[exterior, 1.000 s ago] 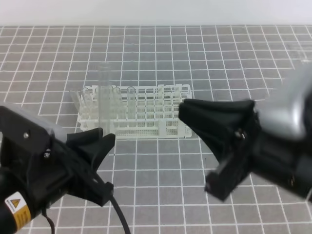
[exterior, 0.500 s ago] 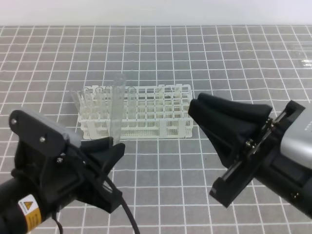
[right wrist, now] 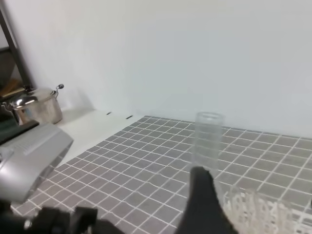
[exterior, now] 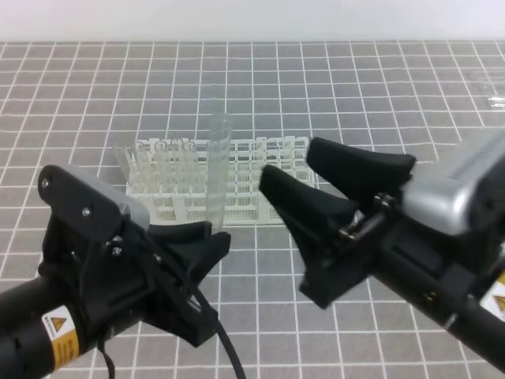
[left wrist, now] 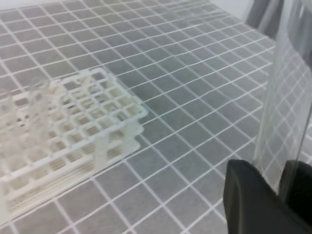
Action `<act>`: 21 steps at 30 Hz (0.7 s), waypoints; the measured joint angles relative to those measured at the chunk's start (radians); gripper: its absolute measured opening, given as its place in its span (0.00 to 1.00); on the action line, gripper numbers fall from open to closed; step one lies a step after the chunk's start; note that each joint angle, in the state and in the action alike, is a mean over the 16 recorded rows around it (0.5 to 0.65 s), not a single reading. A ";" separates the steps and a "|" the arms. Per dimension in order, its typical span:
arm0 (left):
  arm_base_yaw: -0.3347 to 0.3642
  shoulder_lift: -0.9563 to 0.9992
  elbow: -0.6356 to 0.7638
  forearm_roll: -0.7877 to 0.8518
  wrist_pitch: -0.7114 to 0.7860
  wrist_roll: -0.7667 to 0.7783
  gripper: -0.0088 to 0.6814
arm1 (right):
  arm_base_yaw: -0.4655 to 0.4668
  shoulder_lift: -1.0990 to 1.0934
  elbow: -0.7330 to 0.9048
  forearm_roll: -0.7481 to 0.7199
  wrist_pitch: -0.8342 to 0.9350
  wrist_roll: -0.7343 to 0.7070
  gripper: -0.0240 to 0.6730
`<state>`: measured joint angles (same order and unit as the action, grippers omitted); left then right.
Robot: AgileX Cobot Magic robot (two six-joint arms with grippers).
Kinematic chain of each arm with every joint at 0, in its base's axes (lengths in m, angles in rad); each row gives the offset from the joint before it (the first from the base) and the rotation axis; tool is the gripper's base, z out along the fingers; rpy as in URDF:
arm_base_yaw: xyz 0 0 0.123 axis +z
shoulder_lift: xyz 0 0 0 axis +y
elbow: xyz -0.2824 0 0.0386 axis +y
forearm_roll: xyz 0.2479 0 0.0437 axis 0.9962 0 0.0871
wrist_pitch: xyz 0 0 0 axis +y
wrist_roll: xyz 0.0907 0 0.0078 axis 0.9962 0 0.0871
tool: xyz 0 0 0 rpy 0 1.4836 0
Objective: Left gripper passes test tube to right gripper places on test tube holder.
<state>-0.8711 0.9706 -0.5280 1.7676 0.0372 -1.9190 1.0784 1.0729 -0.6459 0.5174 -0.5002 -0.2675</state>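
Your left hand [exterior: 207, 237] grips the test tube [exterior: 217, 170] upright. Right hand [exterior: 316, 185] gapes wide, empty. Test tube holder [exterior: 260, 178] carries several clear tubes [exterior: 162, 162] at its left end.

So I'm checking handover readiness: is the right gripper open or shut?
Open. The right gripper has its two black fingers spread, reaching toward the upright test tube that the left gripper holds.

No words can be read; only yellow warning triangle stickers [exterior: 61, 326] on both arms.
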 joint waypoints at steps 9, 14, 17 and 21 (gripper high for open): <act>0.000 0.000 -0.022 0.010 -0.042 0.005 0.02 | 0.000 0.101 -0.084 -0.001 0.003 0.021 0.09; 0.000 0.000 -0.023 0.007 -0.049 0.010 0.02 | 0.000 0.143 -0.118 0.002 0.000 0.021 0.09; 0.000 0.000 -0.022 0.001 -0.052 0.013 0.02 | 0.000 0.162 -0.130 0.007 -0.008 0.021 0.09; 0.000 0.001 -0.022 -0.008 -0.058 0.018 0.02 | -0.001 0.182 -0.138 0.016 -0.023 0.021 0.09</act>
<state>-0.8712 0.9715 -0.5500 1.7593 -0.0210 -1.9010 1.0775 1.2545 -0.7839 0.5334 -0.5228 -0.2462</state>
